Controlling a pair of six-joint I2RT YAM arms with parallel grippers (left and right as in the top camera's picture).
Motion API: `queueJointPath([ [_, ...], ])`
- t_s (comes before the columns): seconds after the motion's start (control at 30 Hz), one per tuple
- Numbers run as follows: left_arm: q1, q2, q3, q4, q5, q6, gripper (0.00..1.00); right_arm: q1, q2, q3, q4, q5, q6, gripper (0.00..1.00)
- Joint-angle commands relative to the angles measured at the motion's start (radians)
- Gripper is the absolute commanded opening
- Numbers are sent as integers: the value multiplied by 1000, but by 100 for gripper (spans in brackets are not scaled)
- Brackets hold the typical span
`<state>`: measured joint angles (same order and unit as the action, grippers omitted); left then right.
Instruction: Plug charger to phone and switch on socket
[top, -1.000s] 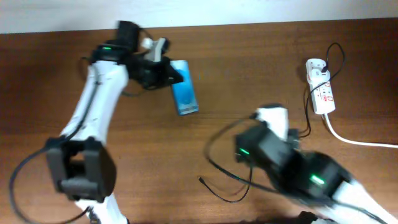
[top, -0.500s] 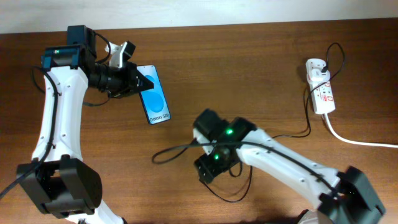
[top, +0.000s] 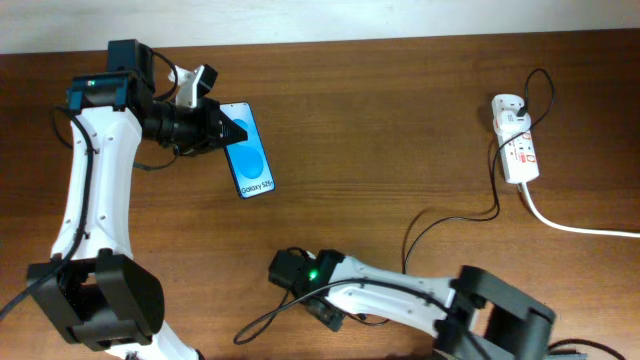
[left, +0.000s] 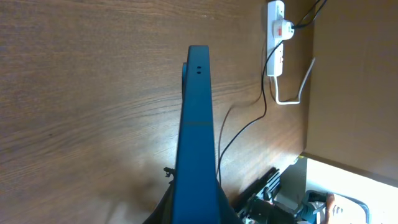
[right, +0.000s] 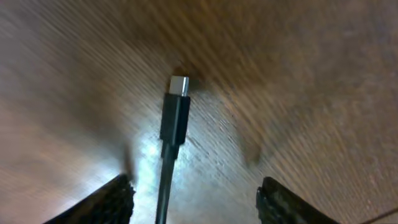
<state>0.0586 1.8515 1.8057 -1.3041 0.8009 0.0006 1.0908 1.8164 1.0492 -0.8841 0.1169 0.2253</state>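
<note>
My left gripper (top: 222, 128) is shut on the phone (top: 250, 150) and holds it above the table at the left, its blue screen facing up. In the left wrist view the phone (left: 196, 137) shows edge-on. The charger's thin black cable (top: 440, 214) runs from its white adapter in the socket (top: 517, 140) at the far right toward my right gripper (top: 322, 314). In the right wrist view the connector tip (right: 176, 112) lies on the wood between the open fingers of the right gripper (right: 202, 200), nearer the left finger and untouched.
The socket's thick white cord (top: 580, 228) trails off the right edge. A black robot cable (top: 262, 325) loops on the table by the right gripper. The socket (left: 275, 37) and charger cable (left: 264, 93) show in the left wrist view.
My left arm swung left with the phone, then held still. My right arm swept left and down across the table to the connector tip. The cable stayed where it was.
</note>
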Motion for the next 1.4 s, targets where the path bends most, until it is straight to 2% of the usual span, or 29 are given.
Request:
queueJointPath([
  [0.0, 3, -16, 16, 2, 41, 16, 0, 28, 29, -6, 2, 61, -8, 63],
  [0.07, 3, -16, 16, 6, 41, 16, 0, 28, 29, -6, 2, 61, -8, 50],
  [0.1, 3, -16, 16, 6, 41, 16, 0, 28, 29, -5, 2, 61, -7, 37],
  [0.13, 3, -16, 16, 6, 41, 16, 0, 28, 29, -5, 2, 64, -2, 33],
  [0.4, 3, -16, 16, 5, 40, 16, 0, 28, 29, -5, -7, 75, 23, 31],
  [0.43, 3, -16, 16, 5, 41, 16, 0, 28, 29, -2, -10, 70, 23, 14],
  [0.47, 3, -16, 16, 5, 41, 16, 0, 25, 28, 11, -23, 41, 24, 4],
  [0.6, 3, -16, 16, 6, 42, 16, 0, -53, -64, 98, -87, -82, 72, 4],
  [0.73, 0, -16, 15, 21, 52, 16, 0, -154, -340, 126, -61, -180, 93, 4],
  [0.83, -9, -15, 14, 82, 149, 16, 0, -264, -609, 126, -64, -189, 183, 4],
  [0.97, -106, 13, 14, 211, 308, -15, 0, -327, -845, 95, -72, -189, 306, 4],
  [1.03, -188, 61, 14, 307, 323, -80, 0, -326, -892, 30, -45, -188, 361, 4],
  [1.1, -261, 134, 14, 440, 502, -94, 0, -327, -914, -80, 74, -208, 383, 4],
  [1.17, -288, 182, 14, 500, 549, -183, 0, -327, -905, -163, 215, -267, 405, 4],
  [1.37, -298, 220, 14, 502, 622, -251, 0, -328, -789, -195, 298, -171, 444, 4],
])
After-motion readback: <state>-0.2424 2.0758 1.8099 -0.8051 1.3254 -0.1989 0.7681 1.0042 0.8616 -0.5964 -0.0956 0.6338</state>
